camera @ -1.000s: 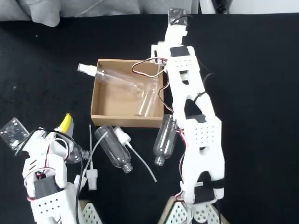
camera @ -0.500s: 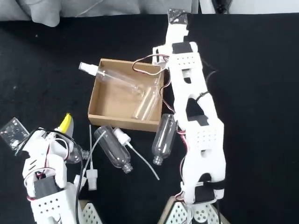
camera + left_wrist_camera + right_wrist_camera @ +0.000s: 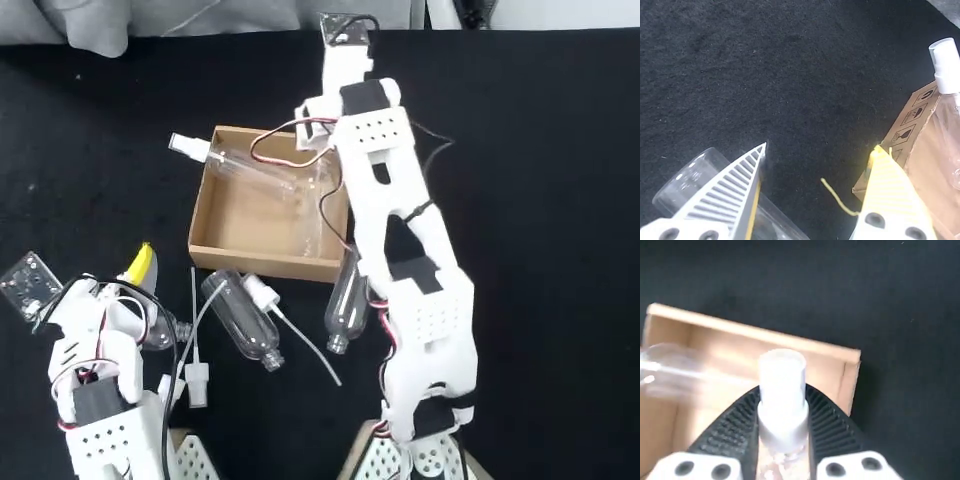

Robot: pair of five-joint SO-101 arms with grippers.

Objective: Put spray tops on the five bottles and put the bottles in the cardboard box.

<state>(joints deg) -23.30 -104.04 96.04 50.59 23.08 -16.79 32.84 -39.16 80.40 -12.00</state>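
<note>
A black, matte cloth covers the table (image 3: 540, 200). The white right arm (image 3: 400, 240) stretches across it to a square, open-topped brown cardboard box (image 3: 262, 260). The right pincer (image 3: 782, 390) is clamped shut on a capped bottle (image 3: 782, 415), its ribbed black pads gripping just below the white, cylindrical spray head, above the inside of the box. Beyond this pincer's tips a second clear bottle (image 3: 255, 170) lies slanted in the box, its white nozzle (image 3: 185, 147) poking out over a corner of the rim.

The left pincer (image 3: 820, 148) is open, one finger white and one yellow. A clear, uncapped bottle (image 3: 685, 182) lies under the white finger.

Between the two pincers, on the cloth outside the box, lie a wide open bottle (image 3: 243, 318), a slimmer open bottle (image 3: 345, 305), and three loose spray tops with thin tubes (image 3: 262, 290) (image 3: 197, 385).
</note>
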